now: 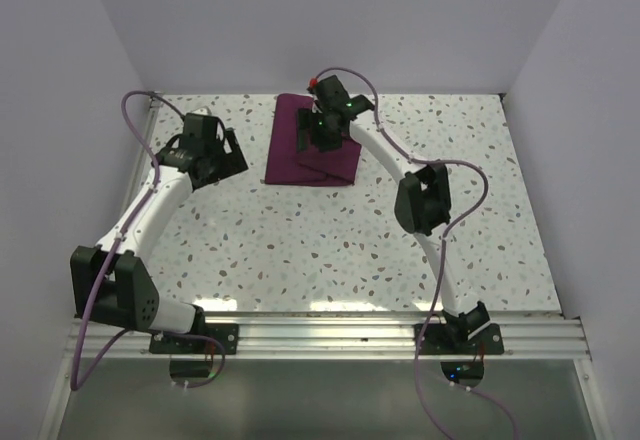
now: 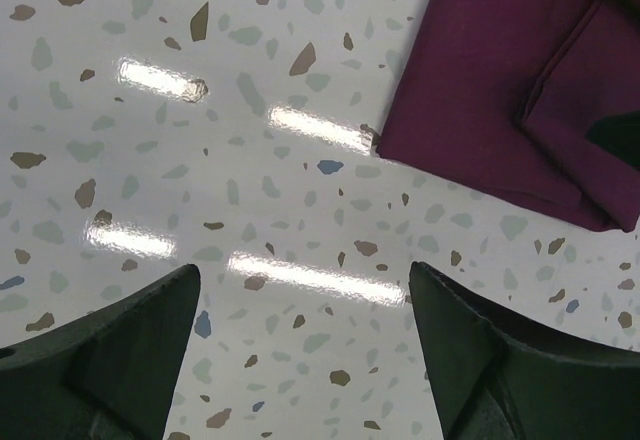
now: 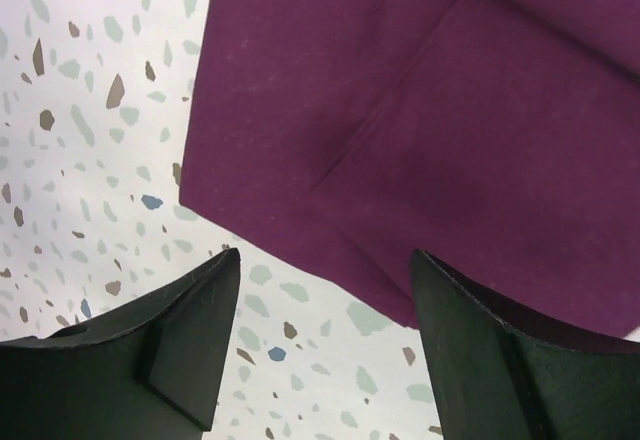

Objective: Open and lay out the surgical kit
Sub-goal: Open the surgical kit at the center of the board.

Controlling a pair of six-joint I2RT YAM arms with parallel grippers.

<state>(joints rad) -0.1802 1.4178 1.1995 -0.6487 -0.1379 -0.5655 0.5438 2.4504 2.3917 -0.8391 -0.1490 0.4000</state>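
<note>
**Top view.** The surgical kit (image 1: 290, 150), a folded dark purple cloth wrap, lies flat on the speckled table (image 1: 300, 250) at the far middle. The right tool (image 1: 322, 132) hangs directly above the right part of the wrap. The left tool (image 1: 228, 155) hangs over bare table to the left of the kit, apart from it.

**Left wrist view.** The left tool (image 2: 305, 280) has its two dark fingers (image 2: 120, 360) wide apart, with only table surface (image 2: 150, 160) between them. A corner of the kit (image 2: 490, 80) shows at upper right, one folded layer overlapping the layer beneath.

**Right wrist view.** The right tool (image 3: 325, 260) likewise has its fingers (image 3: 480, 360) apart, with nothing clamped between them. They straddle the near edge of the kit (image 3: 400, 110), where a diagonal fold line crosses the cloth. The fingertips do not touch the cloth
</note>
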